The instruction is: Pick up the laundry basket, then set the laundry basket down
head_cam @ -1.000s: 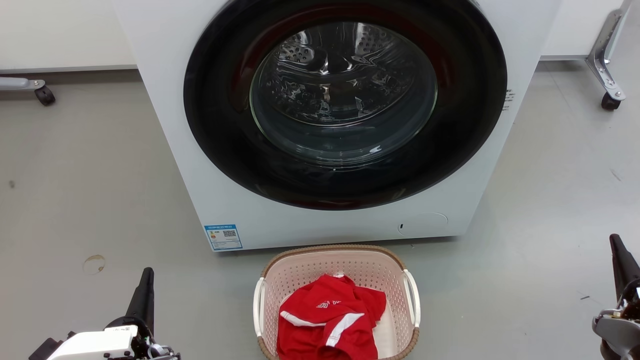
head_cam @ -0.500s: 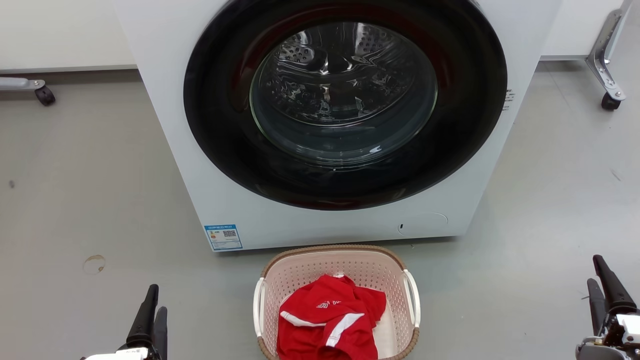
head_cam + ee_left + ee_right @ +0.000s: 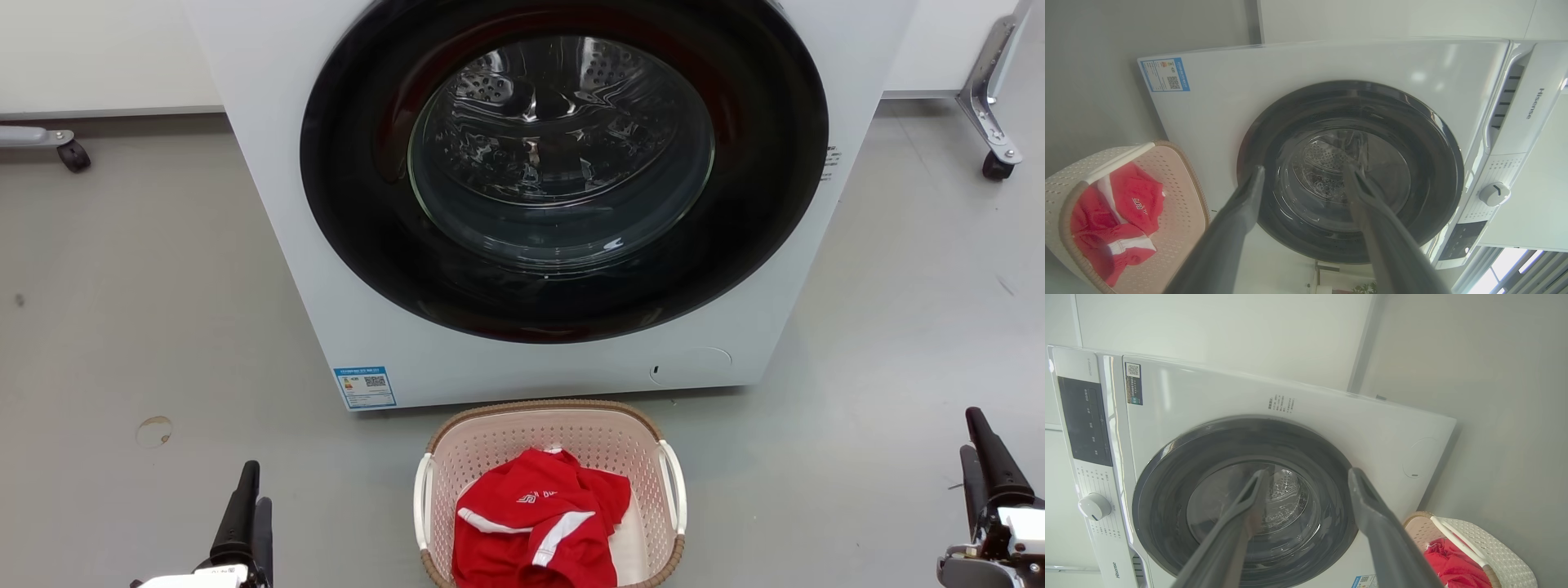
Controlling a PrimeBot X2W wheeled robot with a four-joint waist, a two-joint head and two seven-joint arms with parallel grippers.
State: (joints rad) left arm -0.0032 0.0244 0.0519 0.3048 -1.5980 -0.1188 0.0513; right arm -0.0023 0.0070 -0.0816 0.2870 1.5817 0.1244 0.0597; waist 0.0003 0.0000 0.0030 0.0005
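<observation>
The laundry basket [image 3: 490, 445], pale pink with a brown rim and white side handles, stands on the grey floor in front of the washing machine, at the bottom middle of the head view. A red garment with white stripes [image 3: 531, 523] lies in it. My left gripper [image 3: 255, 492] is low at the left, well apart from the basket, and open with nothing in it. My right gripper [image 3: 970, 431] is far off to the right, also open and empty. The basket appears at the lower left of the left wrist view [image 3: 1186, 204] and the lower right of the right wrist view [image 3: 1506, 547].
The white front-loading washing machine [image 3: 286, 204], its dark round door shut, stands right behind the basket. Wheeled metal legs stand at the far left [image 3: 72, 155] and far right [image 3: 996, 163]. Bare floor lies on both sides of the basket.
Both grippers have sunk lower in the head view and opened so that both fingers of each show. The basket and garment have not moved.
</observation>
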